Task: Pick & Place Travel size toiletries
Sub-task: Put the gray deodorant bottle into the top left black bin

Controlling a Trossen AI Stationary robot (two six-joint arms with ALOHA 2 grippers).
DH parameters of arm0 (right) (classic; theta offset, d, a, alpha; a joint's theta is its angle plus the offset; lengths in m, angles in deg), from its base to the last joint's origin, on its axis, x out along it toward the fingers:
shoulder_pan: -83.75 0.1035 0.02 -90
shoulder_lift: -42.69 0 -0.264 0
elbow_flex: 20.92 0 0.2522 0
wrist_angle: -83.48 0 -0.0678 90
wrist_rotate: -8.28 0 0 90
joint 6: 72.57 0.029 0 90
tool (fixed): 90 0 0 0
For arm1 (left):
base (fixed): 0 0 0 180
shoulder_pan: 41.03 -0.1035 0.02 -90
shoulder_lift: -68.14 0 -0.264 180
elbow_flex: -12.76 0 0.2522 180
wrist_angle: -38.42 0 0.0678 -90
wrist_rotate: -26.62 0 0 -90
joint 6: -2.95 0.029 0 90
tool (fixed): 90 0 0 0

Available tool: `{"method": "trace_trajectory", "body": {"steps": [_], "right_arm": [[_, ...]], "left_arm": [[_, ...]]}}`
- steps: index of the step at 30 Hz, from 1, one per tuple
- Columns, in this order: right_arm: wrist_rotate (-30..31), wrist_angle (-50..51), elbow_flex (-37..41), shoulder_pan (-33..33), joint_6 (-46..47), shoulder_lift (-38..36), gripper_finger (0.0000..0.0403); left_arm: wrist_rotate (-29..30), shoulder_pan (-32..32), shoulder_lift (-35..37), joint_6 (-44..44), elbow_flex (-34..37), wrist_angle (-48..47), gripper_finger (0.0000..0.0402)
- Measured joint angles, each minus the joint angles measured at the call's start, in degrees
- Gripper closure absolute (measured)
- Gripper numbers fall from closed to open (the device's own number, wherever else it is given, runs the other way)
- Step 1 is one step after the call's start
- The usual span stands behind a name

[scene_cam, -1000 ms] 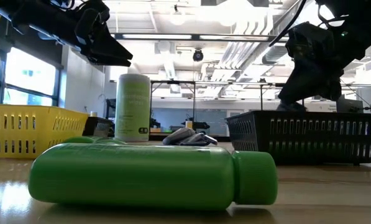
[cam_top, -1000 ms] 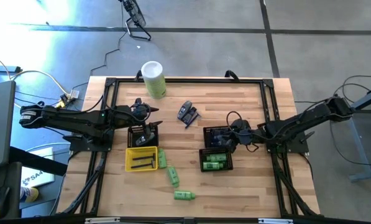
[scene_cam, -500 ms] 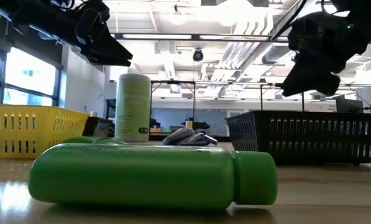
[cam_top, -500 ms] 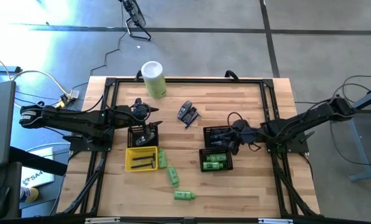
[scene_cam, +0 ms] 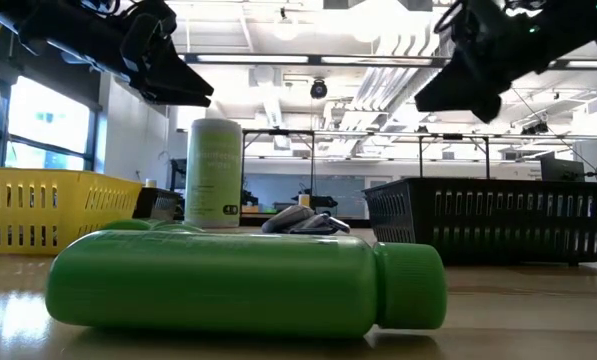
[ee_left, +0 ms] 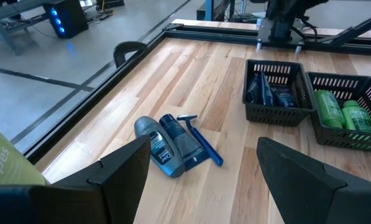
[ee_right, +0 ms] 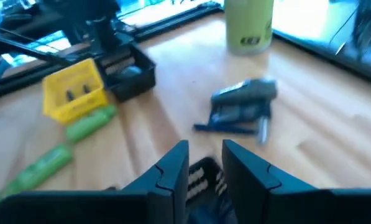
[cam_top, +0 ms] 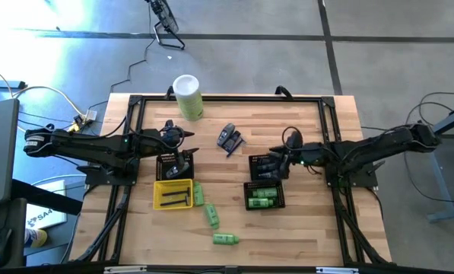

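Three bright green bottles (cam_top: 212,215) lie loose on the wooden table near the yellow tray (cam_top: 159,199); the nearest one (scene_cam: 228,280) rests on its side. Dark tubes and a blue razor (ee_left: 173,146) lie flat at the table's middle. More green bottles (cam_top: 263,198) fill one black basket, and dark items (ee_left: 269,92) sit in the basket behind it (cam_top: 254,159). My right gripper (ee_right: 204,146) hangs above that basket, its fingers a narrow gap apart with nothing between them. My left gripper (ee_left: 204,142) stands wide open and empty, high above a small black basket (cam_top: 166,158).
A tall pale-green canister with a white lid (cam_top: 188,96) stands at the far edge. A black frame (cam_top: 227,99) runs round the tabletop. Bare wood lies at the table's near right and between the dark items and the baskets.
My right gripper has risen from just over the black basket of dark items, rolling its wrist and shifting a little toward the table's left. The toiletries and baskets lie as before.
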Motion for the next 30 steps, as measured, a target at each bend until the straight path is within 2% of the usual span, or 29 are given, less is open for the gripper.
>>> {"method": "trace_trajectory", "body": {"steps": [5,14,23,27,30], "right_arm": [[-1.89,-3.83,0.0,-5.16,-4.95,0.91,0.0314],[-8.47,-3.81,0.0,-15.21,-7.9,0.96,0.0314],[-8.17,-9.64,0.0,-22.67,-21.1,0.96,0.0314],[-8.66,-10.55,0.0,-25.03,-21.61,0.96,0.0314],[-11.89,-10.07,0.0,-26.24,-21.59,0.96,0.0314]], "left_arm": [[0.0,-0.02,0.0,0.0,0.0,0.28,0.0114],[0.05,-0.02,0.0,0.0,0.0,1.48,0.0114],[0.52,-0.02,0.0,0.12,0.0,0.33,0.0114],[0.52,-0.02,0.0,0.04,0.0,-0.1,0.0114],[0.52,-0.02,0.0,0.04,0.0,-0.11,0.0114]]}}
